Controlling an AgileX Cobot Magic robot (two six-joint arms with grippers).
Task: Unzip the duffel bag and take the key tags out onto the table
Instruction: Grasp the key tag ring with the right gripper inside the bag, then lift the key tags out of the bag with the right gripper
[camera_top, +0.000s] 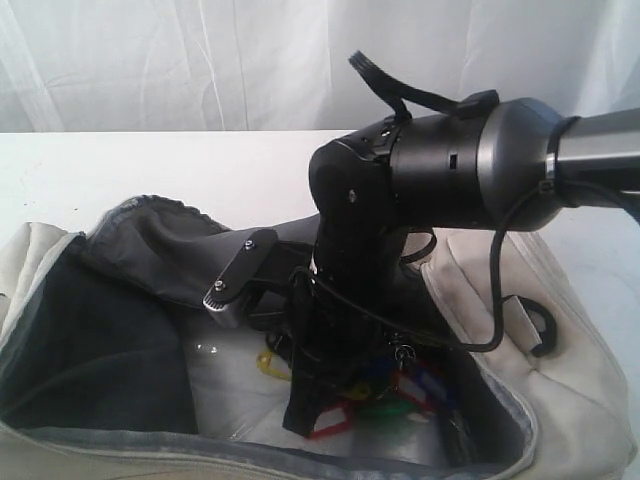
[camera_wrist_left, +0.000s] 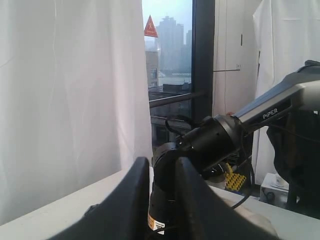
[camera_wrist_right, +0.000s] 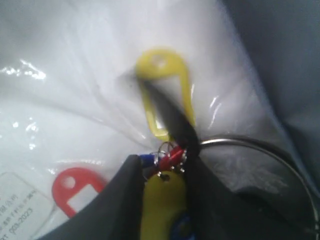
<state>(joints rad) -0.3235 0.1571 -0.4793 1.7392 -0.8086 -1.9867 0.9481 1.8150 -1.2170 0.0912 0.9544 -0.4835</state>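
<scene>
The cream duffel bag (camera_top: 565, 375) lies unzipped on the white table (camera_top: 150, 165), its dark lining showing. My right gripper (camera_top: 305, 412) reaches down into the bag among the key tags (camera_top: 385, 395). In the right wrist view, my right gripper (camera_wrist_right: 162, 162) is shut on the key tags (camera_wrist_right: 162, 200): a yellow tag sits between the fingers, with small rings and red and blue tags at the tips. My left gripper (camera_wrist_left: 162, 162) hovers beside the right arm (camera_wrist_left: 215, 140), jaws a narrow way apart with nothing between them. It does not show in the exterior view.
Inside the bag, clear plastic wrap (camera_wrist_right: 75, 75) lies under the tags, with a loose yellow tag (camera_wrist_right: 165, 95), a red tag (camera_wrist_right: 75, 192) and a large metal ring (camera_wrist_right: 260, 149). The dark lining flap (camera_top: 150, 245) stands raised at the bag's left. A white curtain (camera_top: 200, 60) hangs behind.
</scene>
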